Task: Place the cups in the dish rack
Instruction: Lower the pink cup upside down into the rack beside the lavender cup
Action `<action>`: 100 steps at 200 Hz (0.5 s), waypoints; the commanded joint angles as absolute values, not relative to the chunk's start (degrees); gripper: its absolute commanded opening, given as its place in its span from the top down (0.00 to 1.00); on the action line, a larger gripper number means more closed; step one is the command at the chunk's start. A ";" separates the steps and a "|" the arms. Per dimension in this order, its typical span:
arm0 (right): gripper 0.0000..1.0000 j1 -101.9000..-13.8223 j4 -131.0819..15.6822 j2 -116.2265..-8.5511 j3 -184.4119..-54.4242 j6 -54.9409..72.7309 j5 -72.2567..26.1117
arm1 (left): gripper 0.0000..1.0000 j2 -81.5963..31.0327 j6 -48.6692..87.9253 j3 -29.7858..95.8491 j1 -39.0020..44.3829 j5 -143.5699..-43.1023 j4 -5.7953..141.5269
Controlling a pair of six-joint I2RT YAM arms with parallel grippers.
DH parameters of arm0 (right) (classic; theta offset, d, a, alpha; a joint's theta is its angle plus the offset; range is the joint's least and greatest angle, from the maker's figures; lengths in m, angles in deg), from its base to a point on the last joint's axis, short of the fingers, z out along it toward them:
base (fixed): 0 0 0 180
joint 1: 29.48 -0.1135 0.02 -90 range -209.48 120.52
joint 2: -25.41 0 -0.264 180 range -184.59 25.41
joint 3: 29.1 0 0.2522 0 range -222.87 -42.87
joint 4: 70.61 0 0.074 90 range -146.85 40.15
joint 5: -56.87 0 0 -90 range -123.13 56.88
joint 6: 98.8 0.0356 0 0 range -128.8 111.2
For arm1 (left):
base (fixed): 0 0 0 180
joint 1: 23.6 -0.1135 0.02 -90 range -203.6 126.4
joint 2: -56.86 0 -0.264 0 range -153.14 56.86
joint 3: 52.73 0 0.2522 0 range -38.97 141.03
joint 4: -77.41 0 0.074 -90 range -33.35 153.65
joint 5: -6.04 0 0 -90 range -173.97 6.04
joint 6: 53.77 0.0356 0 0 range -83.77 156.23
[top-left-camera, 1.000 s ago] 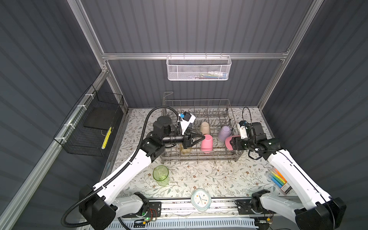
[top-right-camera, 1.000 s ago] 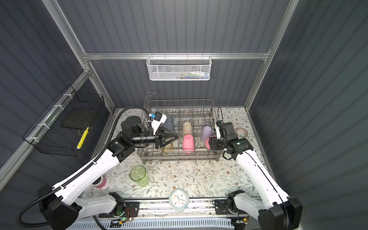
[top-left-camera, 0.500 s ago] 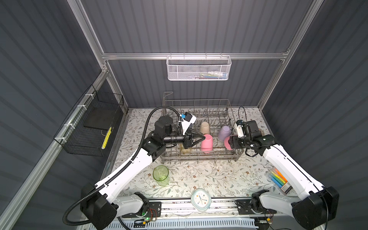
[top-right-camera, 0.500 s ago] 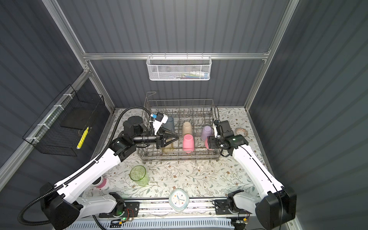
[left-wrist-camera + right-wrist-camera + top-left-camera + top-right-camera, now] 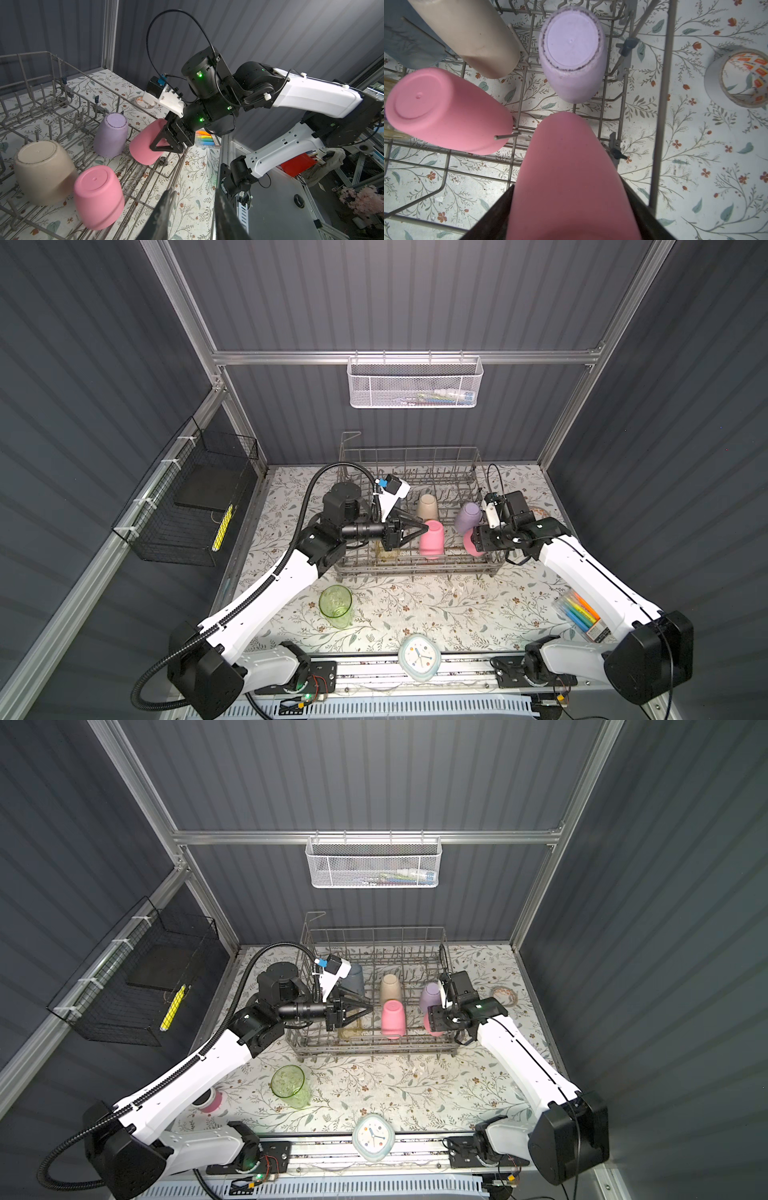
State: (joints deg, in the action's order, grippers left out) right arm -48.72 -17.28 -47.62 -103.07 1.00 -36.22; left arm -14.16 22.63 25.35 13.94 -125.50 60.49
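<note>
The grey wire dish rack [image 5: 415, 568] [image 5: 374, 1048] stands at the back of the table. Upside down in it are a beige cup [image 5: 427, 506], a pink cup [image 5: 431, 538], a lavender cup [image 5: 571, 52] and a blue cup [image 5: 355, 979]. My right gripper [image 5: 478, 540] [image 5: 569, 193] is shut on a second pink cup [image 5: 145, 145], tilted bottom-up over the rack's front right corner. My left gripper [image 5: 422, 527] [image 5: 193, 207] hovers open and empty beside the first pink cup. A translucent green cup [image 5: 336, 606] stands upright on the table in front of the rack.
A white mesh basket [image 5: 415, 385] hangs on the back wall and a black wire basket [image 5: 187, 510] on the left wall. A clock [image 5: 417, 655] lies at the front edge, a tape roll [image 5: 737, 79] right of the rack, a marker pack [image 5: 579, 614] at right.
My right arm has carried its pink cup a little further left, into the rack's right end. The left gripper has barely moved.
</note>
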 commanded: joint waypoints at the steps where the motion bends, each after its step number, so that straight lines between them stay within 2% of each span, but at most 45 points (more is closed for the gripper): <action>1: 0.43 -49.28 -18.49 -48.21 -104.21 0.68 -37.67 | 0.64 -14.22 24.12 24.90 13.75 -125.93 59.34; 100: 0.41 -50.57 -18.76 -52.76 -104.04 1.19 -38.80 | 0.64 -13.74 24.41 23.70 13.75 -125.96 59.16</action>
State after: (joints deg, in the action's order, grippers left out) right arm -50.27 -19.53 -51.86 -103.09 1.04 -37.57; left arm -14.16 22.93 24.27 13.94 -125.50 59.77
